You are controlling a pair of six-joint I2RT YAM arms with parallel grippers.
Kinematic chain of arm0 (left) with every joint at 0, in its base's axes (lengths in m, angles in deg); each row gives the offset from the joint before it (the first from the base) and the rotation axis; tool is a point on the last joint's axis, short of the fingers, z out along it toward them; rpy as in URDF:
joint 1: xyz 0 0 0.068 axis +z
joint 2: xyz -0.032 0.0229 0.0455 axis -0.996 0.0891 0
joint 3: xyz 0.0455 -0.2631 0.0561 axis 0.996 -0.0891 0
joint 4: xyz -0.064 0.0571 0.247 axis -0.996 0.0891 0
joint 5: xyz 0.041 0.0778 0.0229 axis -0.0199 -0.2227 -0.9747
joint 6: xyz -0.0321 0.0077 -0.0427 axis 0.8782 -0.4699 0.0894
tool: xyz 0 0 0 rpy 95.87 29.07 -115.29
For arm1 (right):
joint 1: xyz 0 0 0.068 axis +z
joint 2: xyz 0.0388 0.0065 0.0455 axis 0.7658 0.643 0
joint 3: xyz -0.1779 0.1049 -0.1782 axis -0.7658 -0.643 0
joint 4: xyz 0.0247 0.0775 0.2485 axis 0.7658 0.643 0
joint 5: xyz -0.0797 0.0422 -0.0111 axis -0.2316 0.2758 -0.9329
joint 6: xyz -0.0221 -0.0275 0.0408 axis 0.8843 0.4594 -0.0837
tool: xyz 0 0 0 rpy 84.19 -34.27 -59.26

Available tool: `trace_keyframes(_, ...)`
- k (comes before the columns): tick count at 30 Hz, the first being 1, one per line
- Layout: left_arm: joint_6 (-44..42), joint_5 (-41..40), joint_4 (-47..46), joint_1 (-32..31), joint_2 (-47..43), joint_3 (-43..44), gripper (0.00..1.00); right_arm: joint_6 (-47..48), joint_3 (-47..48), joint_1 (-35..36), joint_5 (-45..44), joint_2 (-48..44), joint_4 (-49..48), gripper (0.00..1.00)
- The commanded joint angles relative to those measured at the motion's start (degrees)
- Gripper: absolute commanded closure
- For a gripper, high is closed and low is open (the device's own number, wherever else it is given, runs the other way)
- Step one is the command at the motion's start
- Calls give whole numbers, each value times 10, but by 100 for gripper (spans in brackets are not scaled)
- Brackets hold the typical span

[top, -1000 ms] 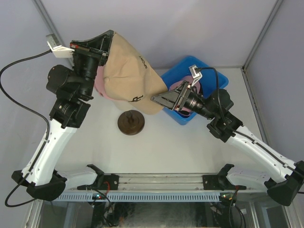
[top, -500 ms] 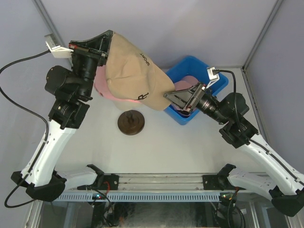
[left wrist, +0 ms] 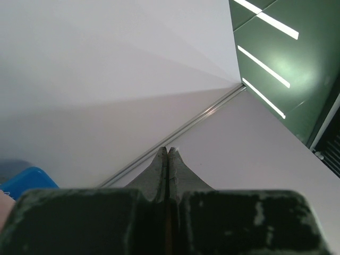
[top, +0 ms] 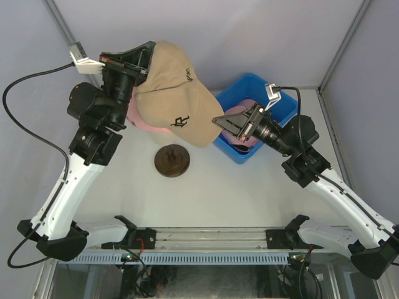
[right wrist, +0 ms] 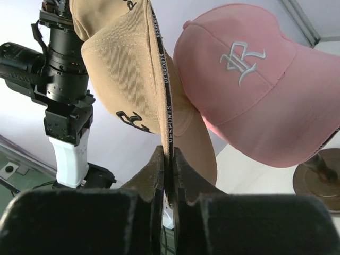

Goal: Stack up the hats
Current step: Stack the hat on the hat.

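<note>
Top cam: fixed high, behind the arm bases, looking straight down on the whole desk (top: 206, 193) — wide and far.

Left wrist cam: sights along the left gripper (left wrist: 168, 156), tilted up at the enclosure walls (left wrist: 79, 64). The walls, and a corner of the blue bin (left wrist: 24, 183) and a cap's edge at lower left, overlap the top view.

Right wrist cam: sights along the right gripper (right wrist: 169, 154), very close to the tan cap (right wrist: 122, 69) and pink cap (right wrist: 249, 79) — both also appear in the top view, plus the left arm (right wrist: 64, 79) and brown base (right wrist: 319, 178).
</note>
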Motion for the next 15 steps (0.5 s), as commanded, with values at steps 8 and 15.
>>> trace_keyframes(8,-137,-68,74,-3,-36,59,100,-24,19,-97,148,10,-124,100)
trace_keyframes(15,-217,-83,176,-1,-14,148,100,-24,0,-143,228,64,-311,100)
